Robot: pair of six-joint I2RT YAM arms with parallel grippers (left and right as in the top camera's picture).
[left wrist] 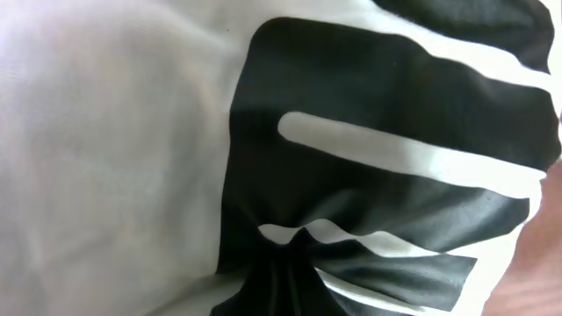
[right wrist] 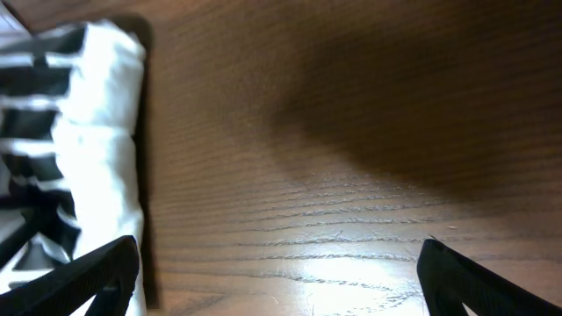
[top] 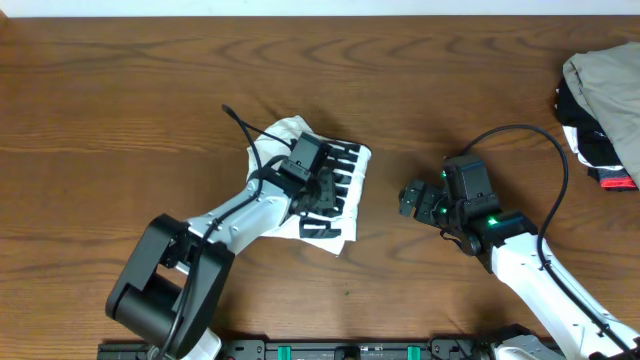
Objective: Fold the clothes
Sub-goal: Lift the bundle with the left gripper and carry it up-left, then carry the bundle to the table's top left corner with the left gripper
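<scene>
The white T-shirt (top: 285, 140) with black lettering lies in a small folded bundle on the wooden table, left of centre. My left gripper (top: 322, 188) holds a pinch of its lettered top. In the left wrist view the T-shirt (left wrist: 114, 149) fills the frame and the cloth puckers into a pinch at the bottom middle; the closed black fingertips show there. My right gripper (top: 412, 198) is open and empty, low over bare wood just right of the bundle. In the right wrist view its fingers (right wrist: 281, 285) are spread wide, with the T-shirt's edge (right wrist: 101, 132) at the left.
A heap of beige-grey, black and red garments (top: 605, 100) lies at the far right edge of the table (top: 120, 120). A black cable (top: 540, 135) loops over the right arm.
</scene>
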